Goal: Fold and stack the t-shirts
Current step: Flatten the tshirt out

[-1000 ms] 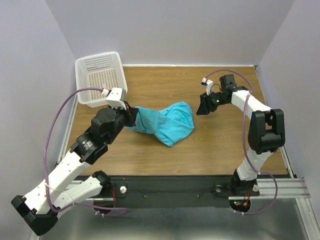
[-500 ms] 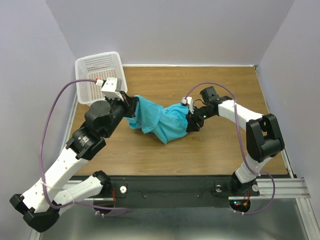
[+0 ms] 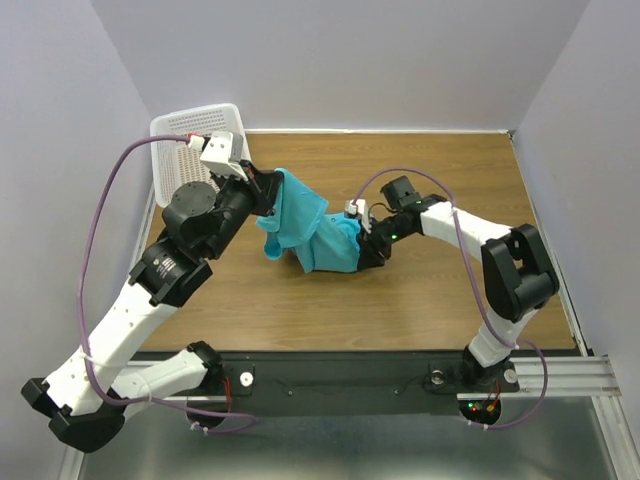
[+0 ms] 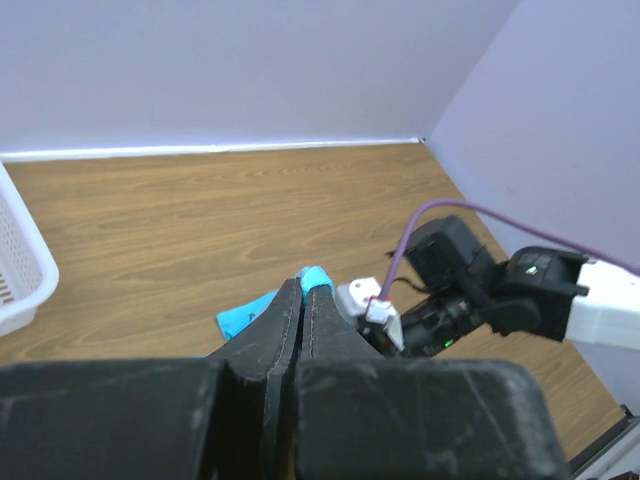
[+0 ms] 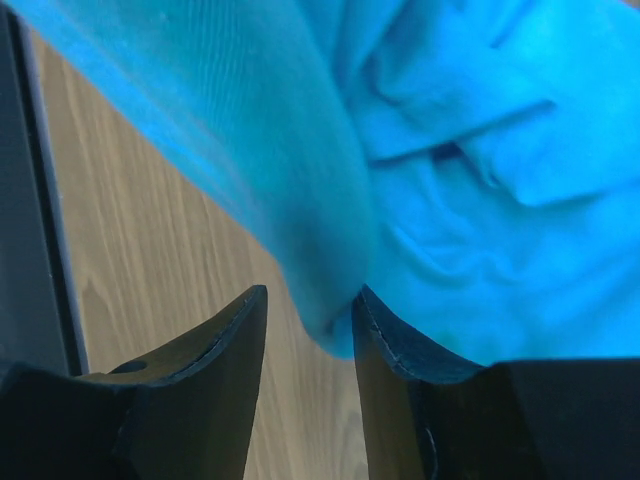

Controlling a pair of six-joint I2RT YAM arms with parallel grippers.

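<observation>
A crumpled turquoise t-shirt [image 3: 310, 232] lies on the wooden table, one end lifted off the wood. My left gripper [image 3: 272, 190] is shut on that raised end; a bit of cloth [image 4: 318, 278] pokes out between its pressed tips in the left wrist view. My right gripper [image 3: 366, 240] is open at the shirt's right edge. In the right wrist view a hanging fold of the t-shirt [image 5: 330, 270] sits between the spread fingers [image 5: 230, 340], against the right one.
A white mesh basket [image 3: 195, 150] stands at the table's back left corner, just behind my left wrist. Its rim shows at the left edge of the left wrist view [image 4: 20, 270]. Bare wood [image 3: 460, 180] lies to the right and front.
My left gripper has lifted its end of the shirt up and toward the back. My right gripper has moved left from the open table to the shirt's right edge.
</observation>
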